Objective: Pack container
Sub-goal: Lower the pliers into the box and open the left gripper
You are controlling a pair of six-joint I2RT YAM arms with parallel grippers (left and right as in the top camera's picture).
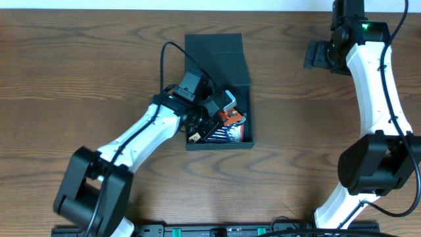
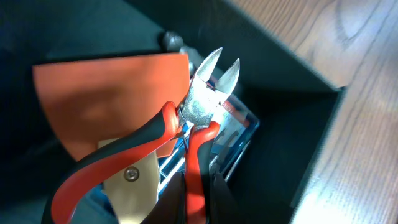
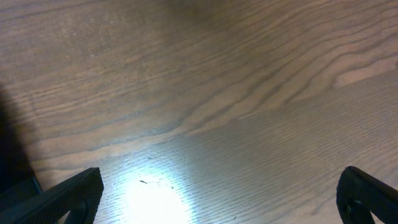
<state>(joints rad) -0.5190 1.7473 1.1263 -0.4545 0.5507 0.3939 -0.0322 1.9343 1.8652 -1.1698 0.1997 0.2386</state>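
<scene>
The dark teal container (image 1: pixel 240 82) lies in the middle of the table with its flap lid (image 1: pixel 214 45) open toward the far side. My left gripper (image 1: pixel 212 110) reaches into it, shut beside one red and black handle of a pair of side cutters (image 2: pixel 205 99), whose steel jaws point up over the box. An orange card (image 2: pixel 112 99) and a clear blue packet (image 2: pixel 239 130) lie in the container under the cutters. My right gripper (image 3: pixel 217 193) is open and empty over bare wood at the far right (image 1: pixel 316 56).
The wooden table (image 1: pixel 79 72) surrounds the container. In the left wrist view the container's right wall (image 2: pixel 323 124) stands close beside the cutters. The right arm (image 1: pixel 375 99) stretches along the table's right side.
</scene>
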